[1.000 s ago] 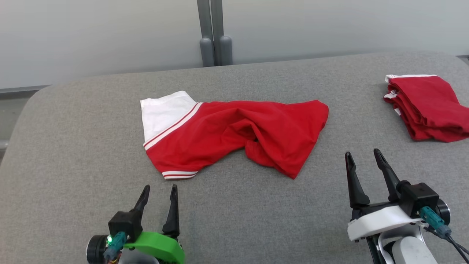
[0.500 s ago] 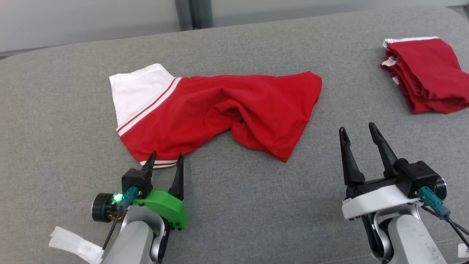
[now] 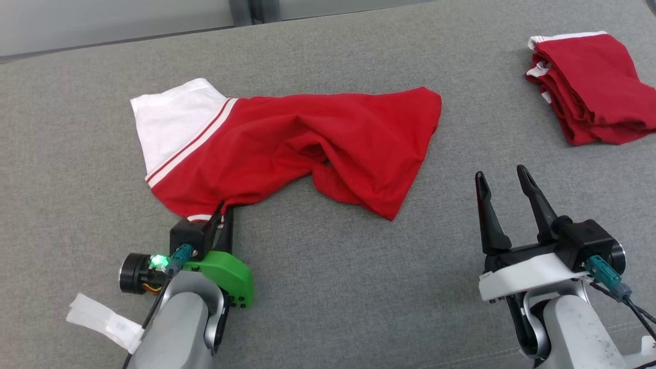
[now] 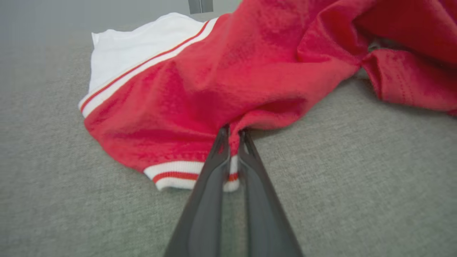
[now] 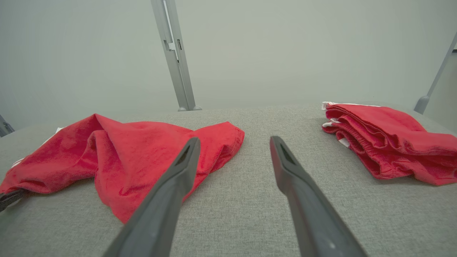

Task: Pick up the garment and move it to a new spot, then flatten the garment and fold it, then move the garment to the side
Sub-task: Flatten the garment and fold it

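The garment (image 3: 287, 148) is a crumpled red shirt with a white sleeve and white striped cuffs, lying across the middle of the grey table (image 3: 328, 287). My left gripper (image 3: 223, 211) is shut on the garment's near hem beside the striped cuff; the left wrist view shows the red cloth (image 4: 228, 78) pinched between the closed fingertips (image 4: 221, 137). My right gripper (image 3: 503, 177) stands open to the right of the garment, apart from it, with nothing between its fingers. In the right wrist view the garment (image 5: 135, 150) lies ahead to the left of the open fingers (image 5: 178, 171).
A folded stack of red garments (image 3: 589, 87) rests at the far right of the table, seen in the right wrist view as a red stack (image 5: 385, 142). A grey wall with a vertical post (image 5: 175, 53) stands behind the table. A white tag (image 3: 105, 320) hangs from my left forearm.
My left gripper has reached forward to the garment's near hem and shut on it. The head camera has tilted down, shifting the whole picture. The right gripper has stayed open.
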### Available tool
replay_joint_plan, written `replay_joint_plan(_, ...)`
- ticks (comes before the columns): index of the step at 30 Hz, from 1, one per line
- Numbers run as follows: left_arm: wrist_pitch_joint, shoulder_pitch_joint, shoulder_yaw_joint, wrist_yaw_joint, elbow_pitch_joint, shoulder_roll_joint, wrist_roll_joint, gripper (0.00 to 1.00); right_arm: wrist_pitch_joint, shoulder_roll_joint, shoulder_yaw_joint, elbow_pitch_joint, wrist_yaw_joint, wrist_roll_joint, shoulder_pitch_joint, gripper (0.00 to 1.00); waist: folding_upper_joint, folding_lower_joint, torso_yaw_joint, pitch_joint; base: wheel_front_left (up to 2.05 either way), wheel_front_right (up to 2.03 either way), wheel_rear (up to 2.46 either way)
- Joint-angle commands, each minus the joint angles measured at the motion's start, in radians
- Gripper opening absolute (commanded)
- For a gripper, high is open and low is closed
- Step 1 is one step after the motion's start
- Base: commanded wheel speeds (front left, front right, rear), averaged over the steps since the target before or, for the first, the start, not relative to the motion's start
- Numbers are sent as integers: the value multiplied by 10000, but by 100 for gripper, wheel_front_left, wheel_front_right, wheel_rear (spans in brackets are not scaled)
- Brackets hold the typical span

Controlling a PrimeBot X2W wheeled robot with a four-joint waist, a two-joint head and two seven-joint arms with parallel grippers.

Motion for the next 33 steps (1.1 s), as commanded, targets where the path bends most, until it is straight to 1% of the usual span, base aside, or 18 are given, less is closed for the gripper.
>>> replay_joint_plan(1, 2, -90, 70, 56, -309, 69, 103, 0, -28, -14, -41, 16, -11, 77, -42, 100, 0, -1, 98, -122, 0, 0, 0)
replay_joint_plan(4, 1, 163, 193, 123, -1242, 159, 307, 0, -29, -13, -84, 45, -11, 82, 26, 100, 0, -1, 205, -297, 0, 0, 0)
replay_joint_plan(8, 0, 630, 373, 256, -3162, 258, 645, 0, -28, -14, -191, 89, -11, 94, 190, 100, 0, -1, 377, -643, 0, 0, 0)
replay_joint_plan(13, 0, 1026, 571, 304, -5354, 442, 1046, 0, -29, -13, -339, 126, -11, 140, 356, 100, 0, -1, 457, -1001, 0, 0, 0)
replay_joint_plan(16, 0, 1074, 588, 276, -6293, 578, 1265, 0, -28, -14, -397, 111, -11, 149, 401, 100, 0, -1, 432, -1097, 0, 0, 0)
replay_joint_plan(19, -1, 957, 501, 174, -6718, 643, 1370, 0, -28, -13, -403, 86, -11, 169, 452, 100, 0, -1, 344, -1089, 0, 0, 0)
replay_joint_plan(22, 85, 582, 489, 37, -6439, 763, 1346, 0, -28, -13, -340, 43, -11, 189, 409, 100, 0, -1, 211, -940, 0, 0, 0)
replay_joint_plan(25, 241, 127, 544, -64, -5633, 874, 1296, 0, -28, -14, -251, 16, -11, 185, 260, 100, 0, -1, 35, -709, 0, 0, 0)
replay_joint_plan(31, 246, -1356, 923, -42, -3277, 1123, 1164, 0, -29, -11, -15, -71, -11, 186, -67, 100, 0, -1, -497, 11, 0, 0, 0)
replay_joint_plan(33, 201, -1990, 1054, -5, -2506, 1290, 1225, 0, -29, -13, 72, -79, -11, 202, -206, 100, 0, -1, -705, 265, 0, 0, 0)
